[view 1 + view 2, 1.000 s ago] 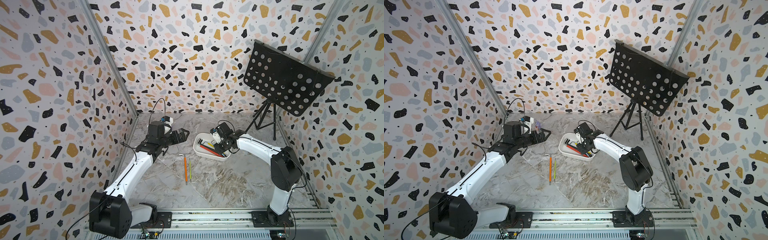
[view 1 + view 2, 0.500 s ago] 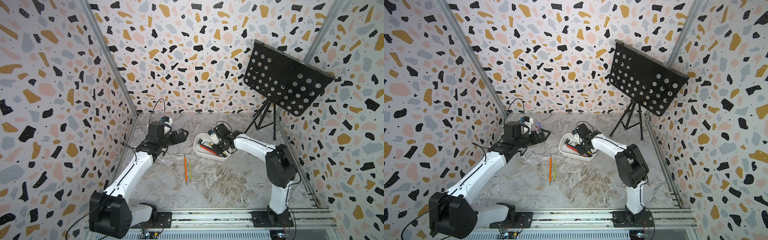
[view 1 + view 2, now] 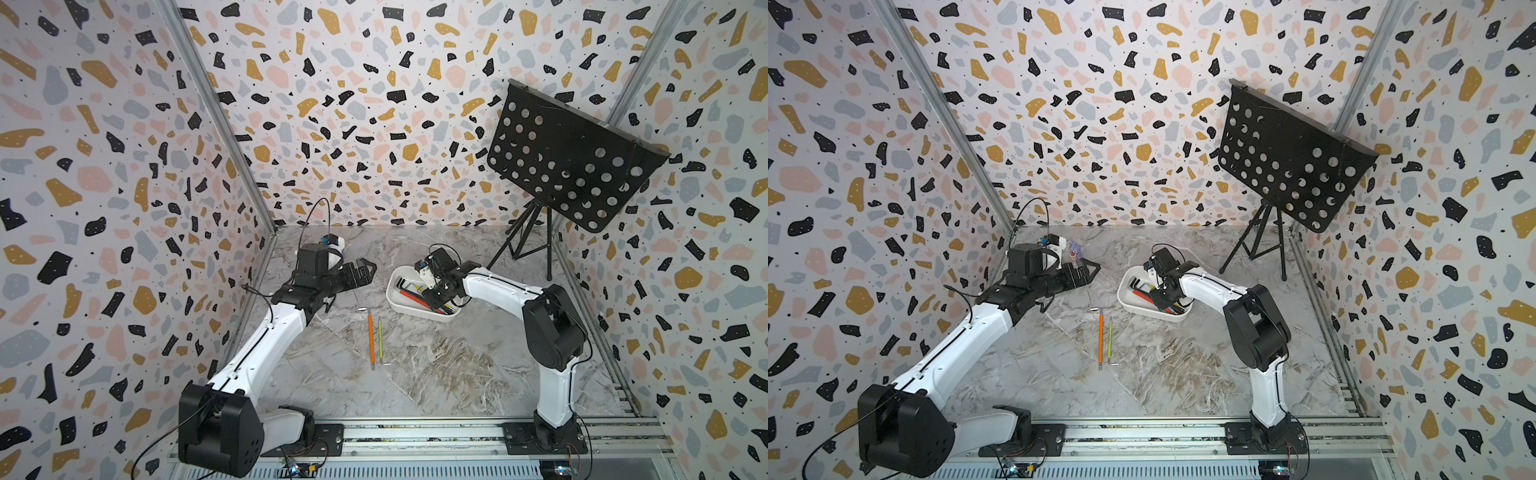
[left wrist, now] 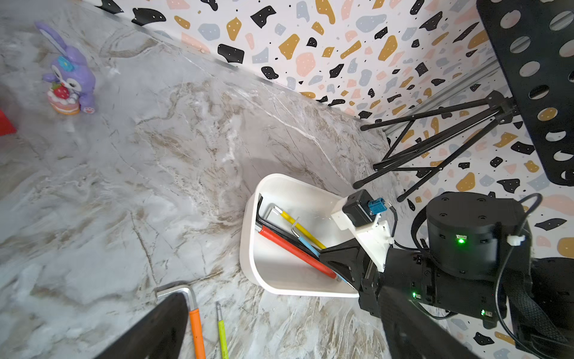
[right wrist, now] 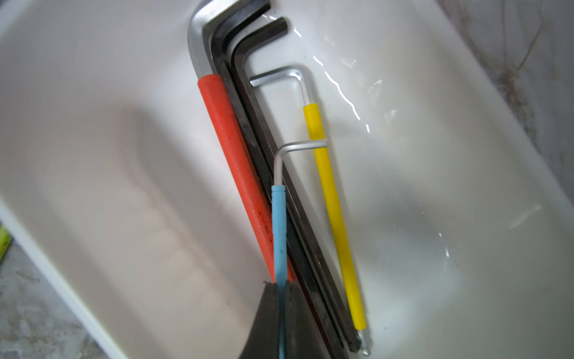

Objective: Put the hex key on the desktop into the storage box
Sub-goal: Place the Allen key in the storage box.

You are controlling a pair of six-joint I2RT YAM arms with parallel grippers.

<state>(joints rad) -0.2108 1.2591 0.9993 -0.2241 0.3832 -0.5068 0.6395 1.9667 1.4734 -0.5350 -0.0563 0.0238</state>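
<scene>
Left wrist view, bunny figurine [image 4: 70, 80] well apart, music stand [image 4: 497, 104] near storage box [image 4: 247, 236]

tops: hi front, looking dn | wrists: close, share storage box [image 4: 246, 248]

The table [image 3: 436, 374] is grey-white marble, brownish-veined. The storage box [image 5: 124, 155] is glossy white. Inside: a red hex key [image 5: 242, 174], yellow hex key [image 5: 335, 217], blue hex key [image 5: 278, 230] (bare bends silver) and black hex keys [image 5: 239, 93]. Outside: an orange hex key [image 3: 371, 338], a lime-green hex key [image 3: 380, 340].
</scene>
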